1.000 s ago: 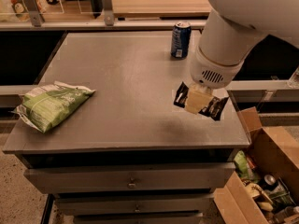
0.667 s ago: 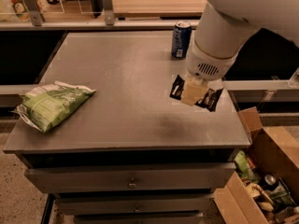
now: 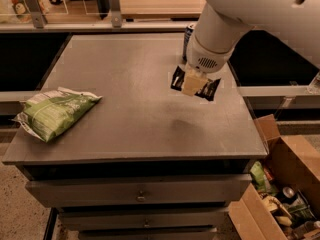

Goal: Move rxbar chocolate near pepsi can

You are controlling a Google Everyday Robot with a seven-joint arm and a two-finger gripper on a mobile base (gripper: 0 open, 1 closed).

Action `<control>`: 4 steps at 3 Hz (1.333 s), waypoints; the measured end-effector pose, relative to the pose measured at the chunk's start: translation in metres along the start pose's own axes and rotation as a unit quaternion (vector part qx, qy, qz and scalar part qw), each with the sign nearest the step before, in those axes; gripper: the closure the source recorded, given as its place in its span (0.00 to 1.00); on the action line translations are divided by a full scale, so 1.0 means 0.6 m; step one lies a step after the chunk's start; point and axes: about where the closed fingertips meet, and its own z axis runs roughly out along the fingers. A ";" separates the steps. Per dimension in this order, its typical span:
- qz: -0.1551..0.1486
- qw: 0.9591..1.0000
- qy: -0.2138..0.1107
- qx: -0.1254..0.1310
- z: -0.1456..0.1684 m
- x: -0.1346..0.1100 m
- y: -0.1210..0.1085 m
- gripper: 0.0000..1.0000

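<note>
The gripper (image 3: 192, 83) hung above the table (image 3: 125, 124), pinching the rxbar chocolate (image 3: 210, 88) crosswise between its fingers. The pepsi can (image 3: 188, 33) stood at its twelve o'clock, mostly hidden by the arm (image 3: 222, 26).

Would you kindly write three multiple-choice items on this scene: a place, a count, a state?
1. The green chip bag lies: A) on the floor B) at the table's left front C) in a drawer
2. Cans on the table: A) one B) two C) three
3. The rxbar chocolate is: A) flat on the table B) under the bag C) held in the claw
1 B, it rests by that edge; 2 A, only the pepsi can shows, behind the arm; 3 C, the claw, near the can, is shut on it.
</note>
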 end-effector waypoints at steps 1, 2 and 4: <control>-0.010 1.000 -0.021 -0.003 0.037 -0.007 -0.049 1.00; -0.024 0.999 -0.024 -0.010 0.072 -0.008 -0.101 1.00; -0.024 0.999 -0.045 -0.018 0.106 0.019 -0.189 1.00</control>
